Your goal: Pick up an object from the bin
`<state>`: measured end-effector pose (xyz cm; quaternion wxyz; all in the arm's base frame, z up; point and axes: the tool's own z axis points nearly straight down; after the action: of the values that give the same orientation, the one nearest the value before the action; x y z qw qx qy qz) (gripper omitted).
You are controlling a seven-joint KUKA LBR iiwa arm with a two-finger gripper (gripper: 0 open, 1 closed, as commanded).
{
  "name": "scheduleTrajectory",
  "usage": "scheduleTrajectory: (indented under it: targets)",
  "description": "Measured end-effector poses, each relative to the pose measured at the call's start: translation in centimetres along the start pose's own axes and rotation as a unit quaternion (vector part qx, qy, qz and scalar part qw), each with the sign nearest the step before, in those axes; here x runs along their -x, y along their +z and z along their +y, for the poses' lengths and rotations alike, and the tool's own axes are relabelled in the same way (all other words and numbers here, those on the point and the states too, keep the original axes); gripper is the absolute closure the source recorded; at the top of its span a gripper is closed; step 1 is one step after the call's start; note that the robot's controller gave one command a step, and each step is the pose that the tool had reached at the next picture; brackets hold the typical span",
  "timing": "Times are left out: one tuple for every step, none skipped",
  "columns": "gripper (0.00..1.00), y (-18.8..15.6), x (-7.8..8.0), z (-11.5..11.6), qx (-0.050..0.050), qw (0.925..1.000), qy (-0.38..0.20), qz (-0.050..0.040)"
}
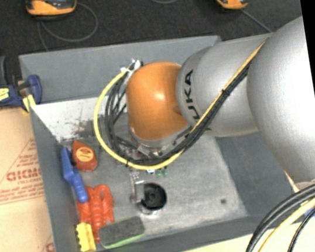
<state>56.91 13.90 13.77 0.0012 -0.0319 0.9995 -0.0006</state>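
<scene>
Black round suction cup at the end of the arm's tool hangs over the floor of the grey metal bin (211,167) toward 6 o'clock. Along the 8 o'clock wall lie an orange round cap (84,155), a blue handle-shaped piece (71,174), an orange ribbed toy (97,206), a yellow block (85,238) and a green-edged grey sponge (121,232).

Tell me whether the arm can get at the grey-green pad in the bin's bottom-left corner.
Probably yes. The gripper hangs just up and right of the pad, with nothing between them or lying on it. The yellow block at its left end and the bin wall beside it may crowd a grasp.
</scene>
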Motion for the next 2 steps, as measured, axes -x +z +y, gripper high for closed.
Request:
scheduleTrajectory:
  targets:
    - [0.0, 1.6, -2.7, -4.5, 0.001, 0.9996, -0.027, -0.0002]
    - [1.0, 4.6, -1.4, -5.0, 0.001, 0.9991, -0.042, 0.0026]
